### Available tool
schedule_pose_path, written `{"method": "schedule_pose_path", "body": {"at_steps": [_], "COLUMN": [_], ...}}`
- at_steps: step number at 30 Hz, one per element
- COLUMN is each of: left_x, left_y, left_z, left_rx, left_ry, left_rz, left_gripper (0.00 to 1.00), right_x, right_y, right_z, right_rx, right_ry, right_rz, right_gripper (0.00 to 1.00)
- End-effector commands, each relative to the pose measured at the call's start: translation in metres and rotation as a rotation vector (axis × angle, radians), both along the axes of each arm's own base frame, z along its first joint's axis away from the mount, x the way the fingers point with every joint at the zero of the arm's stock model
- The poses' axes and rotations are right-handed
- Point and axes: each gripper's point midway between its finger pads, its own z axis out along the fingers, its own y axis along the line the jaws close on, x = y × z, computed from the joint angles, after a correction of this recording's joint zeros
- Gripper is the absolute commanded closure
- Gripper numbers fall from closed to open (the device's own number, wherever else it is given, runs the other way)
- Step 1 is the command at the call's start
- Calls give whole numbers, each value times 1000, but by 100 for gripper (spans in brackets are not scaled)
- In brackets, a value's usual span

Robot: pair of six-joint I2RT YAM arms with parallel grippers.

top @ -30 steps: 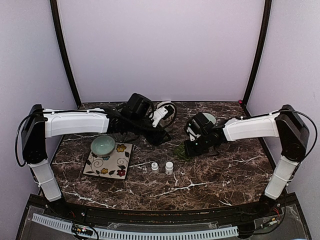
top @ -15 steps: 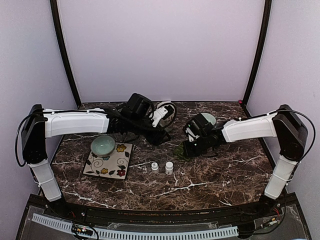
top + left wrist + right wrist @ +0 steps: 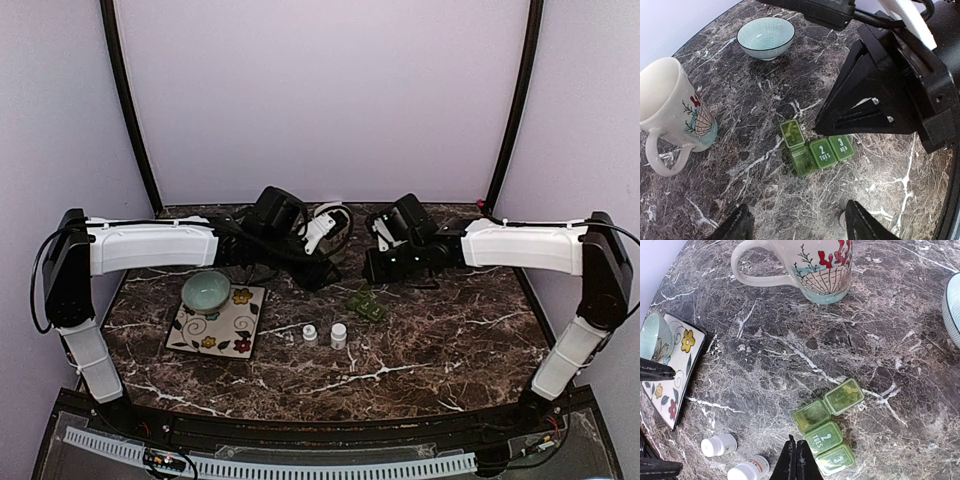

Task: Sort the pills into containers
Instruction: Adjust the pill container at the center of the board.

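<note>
Surface: dark marble table (image 3: pixel 450 340) veined in white, closed in by pale lilac walls.
Pill box (image 3: pixel 826 432): small green strip of three joined square compartments, lying flat on the marble near the middle of the table, touched by neither gripper; from above, just beyond the two white bottles and between the two arms.
Lids: end compartment open with its lid flipped out sideways; the other two shut, marked "2 TUES" and "3 WED".
Left gripper (image 3: pixel 796 205): fingers spread wide, holding nothing, hanging above the marble with the strip ahead of them.
Right gripper (image 3: pixel 796 442): fingertips pressed together with nothing pinched between them, poised over the table just beside the strip; height above it hard to judge.
Mug (image 3: pixel 670 107): white, printed with a shell and red coral, upright toward the back of the table, handle turned sideways, apart from the strip.
Striped bowl (image 3: pixel 766 37): pale blue with a dark rim, upright at the back, well apart from the strip.
White bottles (image 3: pixel 720 445): two small ones side by side nearer the arm bases, one with an orange-red band.
Floral tile (image 3: pixel 235 325): square, on the left half of the table.
Green cup (image 3: pixel 206 290): pale, sitting on the tile's far corner.
</note>
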Motion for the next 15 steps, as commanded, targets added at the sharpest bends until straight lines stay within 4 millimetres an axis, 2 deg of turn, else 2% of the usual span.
{"method": "schedule_pose_path", "body": {"at_steps": [1,11,13,15], "left_x": [2,1,1,0], "left_y": [4,7,8,9], "left_z": [11,6,5,4], "left_rx": [-14,-1,0,1], "left_ry": [-4,7,10,11], "left_rz": [18,25,28,28], "left_gripper": [35,35,35,35], "right_x": [-6,-42,-44,-41], "right_y": [-5,-26,-25,-24], "right_z": [6,-82,-92,-92], "right_rx": [-15,-98,-96,-96], "right_ry": [-8,160,170,162], "right_rz": [-6,-13,-9,-6], "right_gripper": [100,100,100,100]}}
